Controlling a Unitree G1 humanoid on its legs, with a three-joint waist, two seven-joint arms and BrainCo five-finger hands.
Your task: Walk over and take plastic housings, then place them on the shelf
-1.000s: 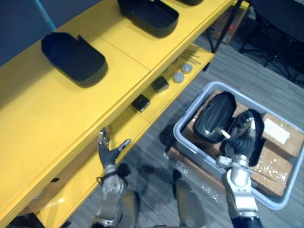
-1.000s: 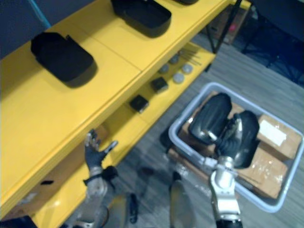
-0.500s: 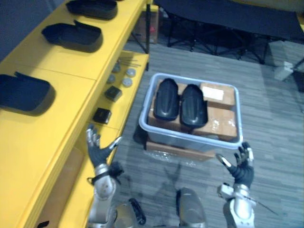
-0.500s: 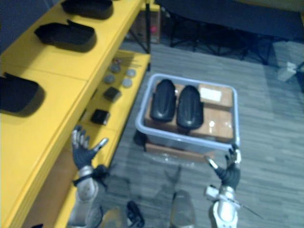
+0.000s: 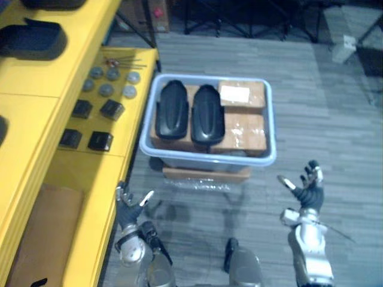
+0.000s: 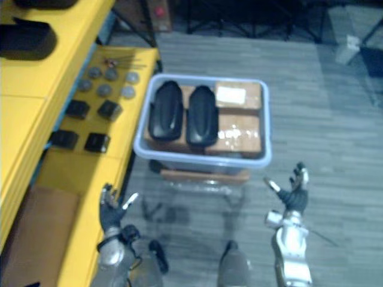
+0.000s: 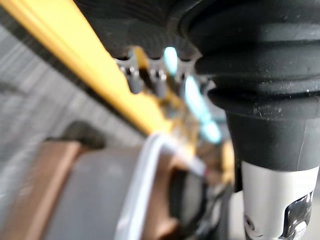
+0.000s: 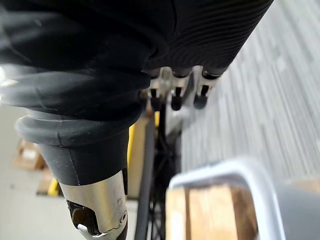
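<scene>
Two black plastic housings (image 5: 172, 111) (image 5: 207, 114) lie side by side on cardboard boxes inside a pale grey bin (image 5: 263, 156) on the floor. Another black housing (image 5: 31, 37) rests on the top of the yellow shelf (image 5: 36, 84) at the left. My left hand (image 5: 128, 206) hangs open, low beside the shelf's edge, holding nothing. My right hand (image 5: 307, 190) is open too, fingers spread, to the right of the bin's near corner and below it. Both hands are apart from the housings.
The shelf's lower level (image 5: 66, 173) carries small black blocks (image 5: 100, 141), grey round discs (image 5: 106, 89) and a cardboard piece (image 5: 45, 230). A cardboard box (image 5: 206, 174) lies under the bin. Dark chair legs (image 5: 239, 18) stand behind it on the grey floor.
The camera has swung toward the bin, so the whole scene shifted left and the bin sits centred. Both hands stay open and empty, held low.
</scene>
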